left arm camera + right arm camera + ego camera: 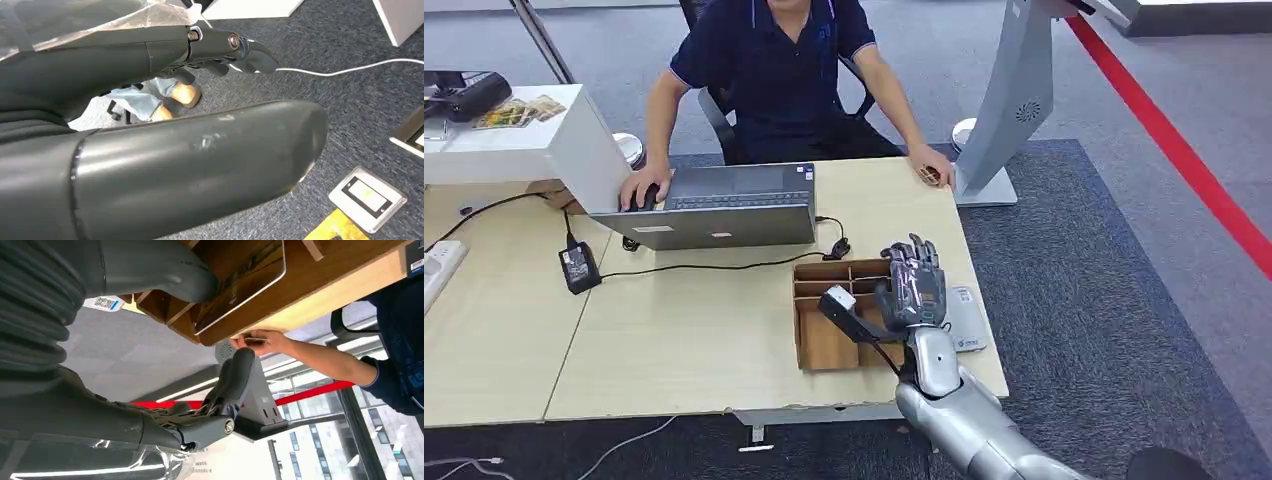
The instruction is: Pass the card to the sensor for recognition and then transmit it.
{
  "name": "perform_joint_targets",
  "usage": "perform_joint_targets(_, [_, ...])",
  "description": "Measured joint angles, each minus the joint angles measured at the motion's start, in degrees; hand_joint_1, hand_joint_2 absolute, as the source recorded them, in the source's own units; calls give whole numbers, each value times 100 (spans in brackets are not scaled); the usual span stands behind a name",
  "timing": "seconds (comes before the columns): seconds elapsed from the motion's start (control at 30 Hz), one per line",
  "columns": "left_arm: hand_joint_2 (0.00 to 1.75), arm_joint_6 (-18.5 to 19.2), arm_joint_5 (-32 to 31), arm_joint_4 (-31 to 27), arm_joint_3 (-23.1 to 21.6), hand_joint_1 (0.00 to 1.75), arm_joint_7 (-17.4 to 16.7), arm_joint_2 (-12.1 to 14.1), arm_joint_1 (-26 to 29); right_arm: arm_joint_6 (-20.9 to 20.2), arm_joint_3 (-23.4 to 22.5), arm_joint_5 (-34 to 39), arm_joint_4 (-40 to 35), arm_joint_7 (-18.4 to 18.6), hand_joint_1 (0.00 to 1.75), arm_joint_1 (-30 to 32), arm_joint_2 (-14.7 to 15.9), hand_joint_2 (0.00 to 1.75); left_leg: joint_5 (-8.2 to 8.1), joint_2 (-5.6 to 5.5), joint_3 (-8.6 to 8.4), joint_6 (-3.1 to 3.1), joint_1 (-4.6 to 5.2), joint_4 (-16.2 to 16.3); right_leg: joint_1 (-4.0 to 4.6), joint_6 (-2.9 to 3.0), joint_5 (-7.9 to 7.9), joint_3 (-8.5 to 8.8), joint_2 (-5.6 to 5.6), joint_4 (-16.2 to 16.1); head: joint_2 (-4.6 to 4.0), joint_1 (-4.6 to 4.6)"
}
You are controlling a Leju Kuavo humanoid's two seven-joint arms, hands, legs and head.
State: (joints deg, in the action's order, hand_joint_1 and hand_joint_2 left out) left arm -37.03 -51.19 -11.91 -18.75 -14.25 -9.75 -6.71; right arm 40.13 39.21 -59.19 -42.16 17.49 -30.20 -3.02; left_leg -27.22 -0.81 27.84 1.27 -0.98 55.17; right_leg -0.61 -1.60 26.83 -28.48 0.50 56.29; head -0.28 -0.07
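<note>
The dark-faced, white-edged rectangular card [240, 285] stands on edge, leaning in a compartment of the brown cardboard divided tray [824, 345], which sits on the pale wooden surface [684, 330] near its edge; the card is not yet lifted. The right hand [914, 285] hovers over the tray with its palm down and its fingers spread; in the right wrist view the thick grey thumb [165, 270] reaches right up to the card's edge, though whether it touches I cannot tell, while the dark fingers [235, 380] stretch well away from it, so the hand has hold of nothing.

I judge the step in hand to be the pick-up, with the scan and the handover both to come. The next move calls for the fingers to curl in against the thumb and pinch the card by its edge, since it stands with its upper edge free to grip; then a short carry toward 3 o'clock, where the flat grey card sensor [967, 322] lies just beside the tray.

At 10 o'clock from the tray stands an open grey laptop [719, 205]; at 12 o'clock a person in a dark blue shirt [774, 70] sits behind the surface, one hand [931, 172] resting near the far corner. The left hand [150, 165] hangs over grey carpet, its fingers loosely extended and holding nothing.
</note>
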Motion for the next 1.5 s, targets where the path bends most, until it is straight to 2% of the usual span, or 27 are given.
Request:
perform_joint_targets(0.3, [0, 17, 9, 0, -55, 0, 0, 0, -7, 0, 22, -33, 0, -9, 82, -13, -33, 175, 0, 0, 0, 0, 0, 0, 0, 0, 0, 0, 0, 0, 0, 0])
perform_joint_targets(0.33, [0, 18, 9, 0, -57, 0, 0, 0, -9, 0, 28, -33, 0, -9, 77, -14, -35, 175, 0, 0, 1, 0, 0, 0, 0, 0, 0, 0, 0, 0, 0, 0])
perform_joint_targets(0.73, [0, 33, 22, 0, -85, 0, -2, 0, -15, 0, 55, -33, 0, -31, 75, -15, -90, 175, 0, 0, 1, 0, 0, 0, 0, 0, 0, 0, 0, 0, 0, 0])
perform_joint_targets(0.77, [0, 33, 24, 0, -85, 0, -2, 0, -15, 0, 59, -31, 0, -44, 80, -15, -90, 175, 0, 0, 1, 0, 0, 0, 0, 0, 0, 0, 0, 0, 0, 0])
perform_joint_targets(0.8, [0, 33, 24, 0, -85, 0, 0, 0, -16, 0, 63, -31, 0, -53, 106, -15, -90, 175, 0, 0, 1, 0, 0, 0, 0, 0, 0, 0, 0, 0, 0, 0])
perform_joint_targets(0.83, [0, 33, 24, 0, -85, 0, -2, 0, -16, 0, 70, -31, 0, -61, 175, -15, -90, 175, 0, 0, 1, 0, 0, 0, 0, 0, 0, 0, 0, 0, 2, 0])
perform_joint_targets(1.2, [0, 31, 96, 0, -92, 0, -2, 0, -24, -2, 98, 177, 63, -120, 175, -29, -136, 175, 0, 0, 1, 0, 0, 0, 0, 0, 0, 0, 0, 0, 0, 0])
perform_joint_targets(1.5, [0, 7, 225, 0, -107, 0, 0, 0, -26, 0, 186, 205, 87, 35, 175, -57, -85, 175, 0, 0, -1, 0, 0, 0, 0, 0, 0, 0, 0, -1, 2, 0])
